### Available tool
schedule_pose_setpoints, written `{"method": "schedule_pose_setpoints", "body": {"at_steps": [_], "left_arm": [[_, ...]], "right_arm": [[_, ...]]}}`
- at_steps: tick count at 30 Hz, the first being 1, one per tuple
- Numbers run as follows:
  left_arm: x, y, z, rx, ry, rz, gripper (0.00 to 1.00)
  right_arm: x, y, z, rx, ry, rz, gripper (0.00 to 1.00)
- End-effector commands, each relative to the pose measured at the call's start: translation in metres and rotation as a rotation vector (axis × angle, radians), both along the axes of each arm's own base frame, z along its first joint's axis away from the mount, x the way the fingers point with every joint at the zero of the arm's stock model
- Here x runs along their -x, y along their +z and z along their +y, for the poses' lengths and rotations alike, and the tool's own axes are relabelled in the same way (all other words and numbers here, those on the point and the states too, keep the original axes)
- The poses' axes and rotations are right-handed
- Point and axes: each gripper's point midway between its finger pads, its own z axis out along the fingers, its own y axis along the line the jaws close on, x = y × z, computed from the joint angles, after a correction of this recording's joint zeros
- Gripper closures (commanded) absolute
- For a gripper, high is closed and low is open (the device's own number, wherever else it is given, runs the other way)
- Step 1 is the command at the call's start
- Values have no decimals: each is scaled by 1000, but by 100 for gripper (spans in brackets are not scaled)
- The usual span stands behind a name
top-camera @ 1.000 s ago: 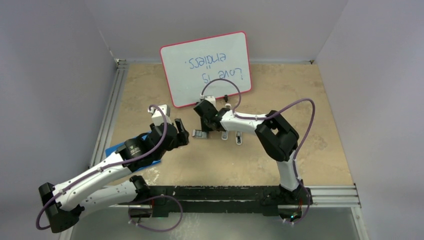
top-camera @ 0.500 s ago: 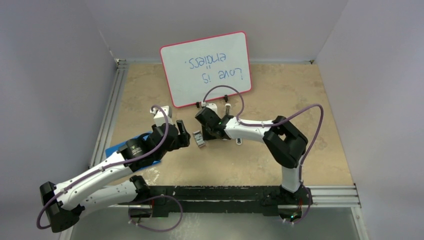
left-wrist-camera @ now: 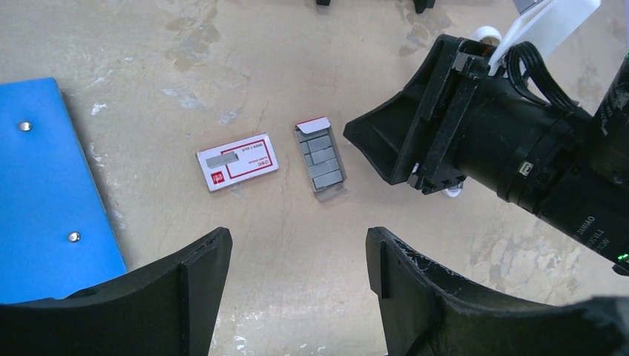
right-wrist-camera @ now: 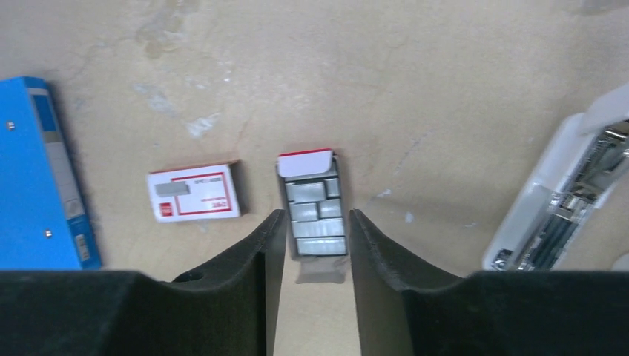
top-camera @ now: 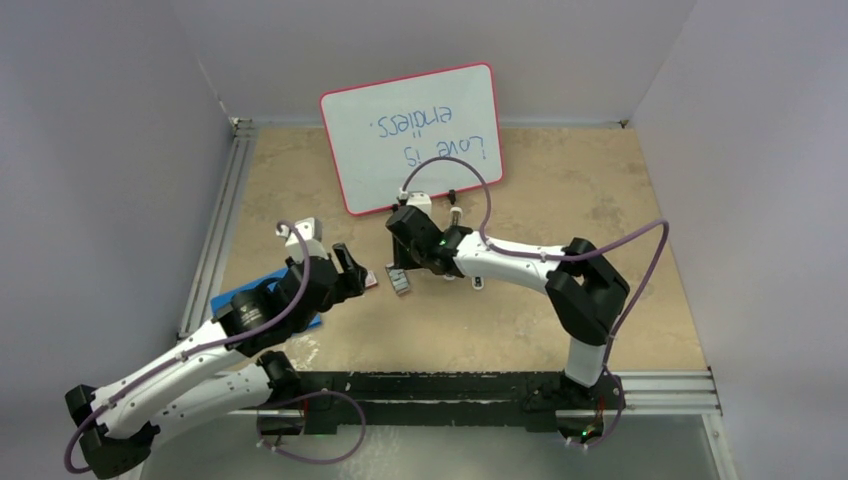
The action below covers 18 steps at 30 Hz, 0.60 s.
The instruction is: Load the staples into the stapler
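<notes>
The right claw (right-wrist-camera: 317,219) stands narrow astride the nearest strips of staples (right-wrist-camera: 311,200); whether its fingers press them I cannot tell. The opened stapler (right-wrist-camera: 552,196) lies off its right side. The left claw (left-wrist-camera: 297,237) gapes wide, holding nothing, with the red box (left-wrist-camera: 237,162) ahead of it.

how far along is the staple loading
Done: the staples lie slid out of their box, and the stapler lies open, channel exposed. In hand: the right gripper hangs over them, jaws open either side. Still to do: lift a strip, seat it, close the stapler.
</notes>
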Motion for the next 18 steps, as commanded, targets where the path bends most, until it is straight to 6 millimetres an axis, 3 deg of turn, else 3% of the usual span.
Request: {"method": "schedule_pose_setpoints", "body": {"at_steps": [1,18], "left_arm": [[-6,10,6,40,42,-61,34],[-7,6,9,10,52,-55,33]], "right_arm": [[-3,18,25,-59,36,-36,64],[-3,-13,34,26,39,-11,68]]}}
